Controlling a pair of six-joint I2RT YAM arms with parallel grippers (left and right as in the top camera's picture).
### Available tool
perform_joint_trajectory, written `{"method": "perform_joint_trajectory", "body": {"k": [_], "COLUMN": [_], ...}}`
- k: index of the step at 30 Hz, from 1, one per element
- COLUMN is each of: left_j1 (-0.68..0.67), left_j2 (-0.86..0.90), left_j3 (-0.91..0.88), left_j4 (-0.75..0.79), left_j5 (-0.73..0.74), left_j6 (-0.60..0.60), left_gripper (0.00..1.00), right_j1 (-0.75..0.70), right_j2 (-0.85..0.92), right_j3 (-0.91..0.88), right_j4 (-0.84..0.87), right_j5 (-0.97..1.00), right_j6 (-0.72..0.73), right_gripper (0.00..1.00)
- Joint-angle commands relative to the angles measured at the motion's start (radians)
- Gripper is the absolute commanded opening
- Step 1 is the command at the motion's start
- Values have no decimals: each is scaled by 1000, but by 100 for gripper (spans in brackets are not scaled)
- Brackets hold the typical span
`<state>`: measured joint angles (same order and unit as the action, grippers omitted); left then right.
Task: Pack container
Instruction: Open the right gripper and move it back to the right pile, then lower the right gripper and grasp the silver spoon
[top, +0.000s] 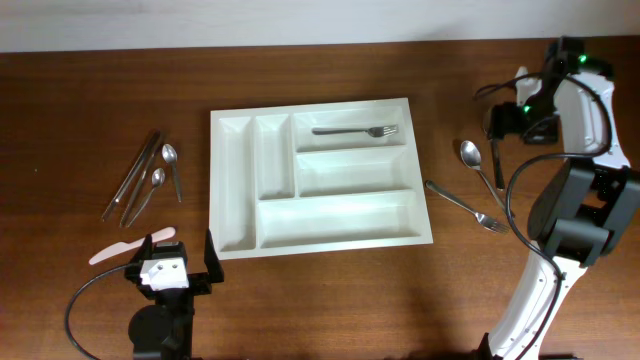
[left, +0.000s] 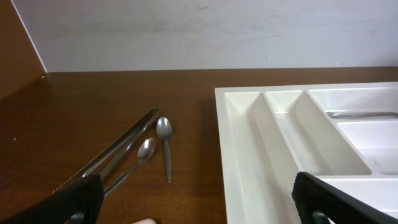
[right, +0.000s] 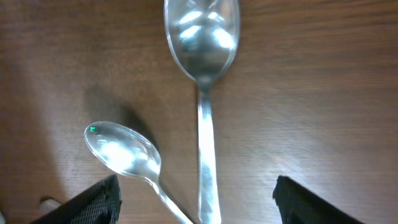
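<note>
dark brown wooden table (top: 300, 310), plain pale wall (left: 217, 31) behind far edge

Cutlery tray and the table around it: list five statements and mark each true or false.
1. A fork lies in the tray's top long compartment. True.
2. The two narrow compartments hold spoons. False: both are empty.
3. Small spoons lie on the table left of the tray. True.
4. The left claw grips a knife. False: it is open and holds nothing.
5. A loose fork lies right of the tray. True.
</note>
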<state>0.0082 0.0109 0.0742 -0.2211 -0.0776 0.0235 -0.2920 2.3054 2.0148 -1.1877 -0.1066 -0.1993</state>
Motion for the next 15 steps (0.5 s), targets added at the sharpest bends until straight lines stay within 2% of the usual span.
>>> {"method": "perform_joint_trajectory", "body": {"k": [1,15], "left_j1": [6,6], "left_j2": [-6,-6], "left_j3": [-8,-8], "left_j4": [4,4], "left_j5": [14,14], "left_j6": [16,16], "left_gripper": [99,99], "right_j1": [2,3], "right_j2": [-6,25], "right_j3": [-77,-101], "right_j4": [42,204], "right_j5": [-59,-70], "right_j6": [-29,-29], "right_gripper": [79,78]}}
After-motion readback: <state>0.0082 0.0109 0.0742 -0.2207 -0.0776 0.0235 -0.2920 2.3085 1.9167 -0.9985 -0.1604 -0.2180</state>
